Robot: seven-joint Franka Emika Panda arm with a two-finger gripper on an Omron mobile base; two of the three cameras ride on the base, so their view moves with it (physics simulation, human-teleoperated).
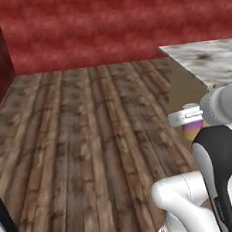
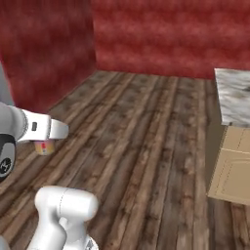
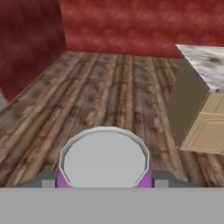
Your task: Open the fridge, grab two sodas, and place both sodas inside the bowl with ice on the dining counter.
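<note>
My gripper (image 3: 105, 180) is shut on a soda can (image 3: 104, 157) with a grey lid and purple sides; a dark fingertip (image 3: 47, 180) presses on each side of it. The same can (image 1: 193, 128) shows purple and yellow under the white hand, and the can (image 2: 45, 147) hangs above the floor in the right base view. The dining counter (image 1: 210, 58), a grey-white marbled slab, stands ahead to the right. Its top (image 3: 204, 61) rests on a tan wood base (image 3: 205, 127). A grey edge of the fridge shows at the far left, and the bowl is out of view.
A wide wooden plank floor (image 1: 90, 140) stretches ahead to a red wall (image 1: 104, 23). A darker red wall (image 2: 44, 53) runs along the left side. The counter's near corner (image 2: 222, 122) juts into the floor on the right.
</note>
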